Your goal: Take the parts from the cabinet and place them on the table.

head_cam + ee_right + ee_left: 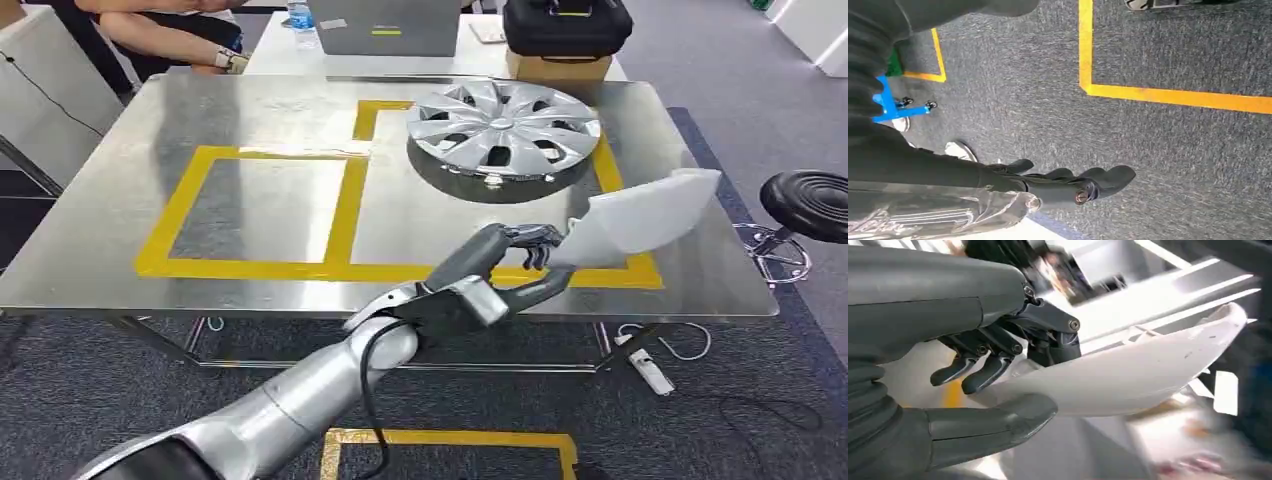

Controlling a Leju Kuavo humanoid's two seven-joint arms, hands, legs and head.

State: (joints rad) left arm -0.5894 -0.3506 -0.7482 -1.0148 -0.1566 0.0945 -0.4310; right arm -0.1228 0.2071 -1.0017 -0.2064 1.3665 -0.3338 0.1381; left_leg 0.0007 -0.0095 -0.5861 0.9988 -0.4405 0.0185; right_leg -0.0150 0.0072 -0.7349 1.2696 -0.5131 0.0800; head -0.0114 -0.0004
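Placing step in hand, by the look of it: left hand (520, 262) at centre-right of head view, fingers (979, 374) and thumb clamped on narrow end of white part (640, 215), carried in the air above right edge of table (260, 110), over yellow tape (345, 215) near lower-right corner of marked box. Next move likely calls for lowering part flat inside taped area, then letting go; needs clearance from hubcap (503, 127) just above it in frame. Right hand (1073, 182) hanging over carpet, holding nothing, fingers extended side by side. Counts: one white part, one hubcap already on table, two taped boxes side by side, one stool (808, 203) at right edge, one person's arm (170, 35) upper left.
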